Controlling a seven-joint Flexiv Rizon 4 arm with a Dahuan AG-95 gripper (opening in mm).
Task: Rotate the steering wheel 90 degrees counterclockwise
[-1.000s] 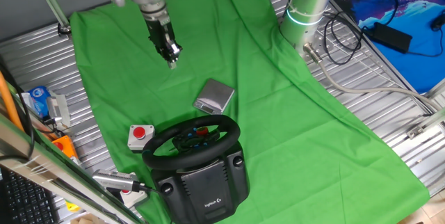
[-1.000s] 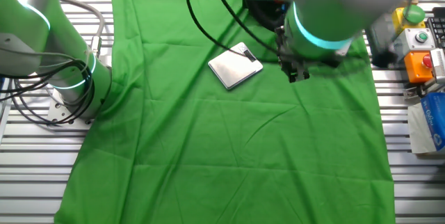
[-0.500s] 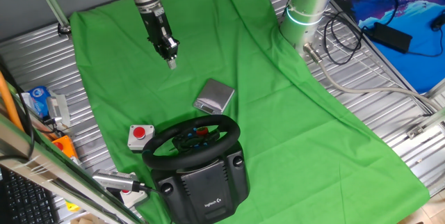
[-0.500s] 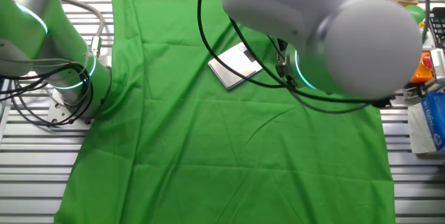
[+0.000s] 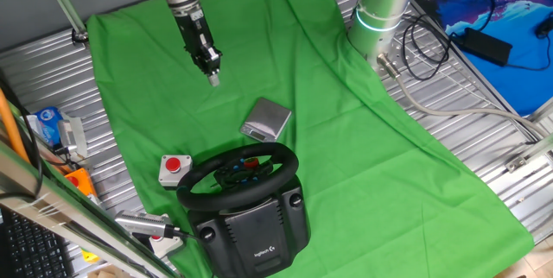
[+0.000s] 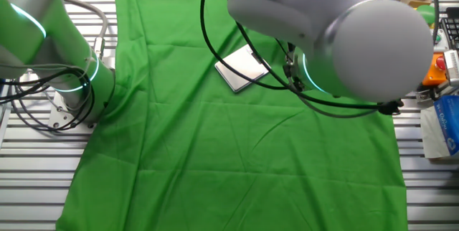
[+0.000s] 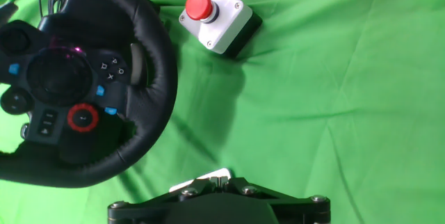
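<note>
The steering wheel [image 5: 239,175], on its heavy base beside the red-button box [image 5: 174,168], looks rigid and grippy, best taken at the padded rim; the fingers [image 5: 213,75] are closed.

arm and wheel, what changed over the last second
The gripper tilted and its wrist swung toward the far left corner of the cloth in the first half second, with the fingertips hardly shifting; since then it hangs there. It took hold of nothing. In the other fixed view, the arm's big joint swung in over the cloth. The steering wheel, red button box and metal plate stayed put.
</note>
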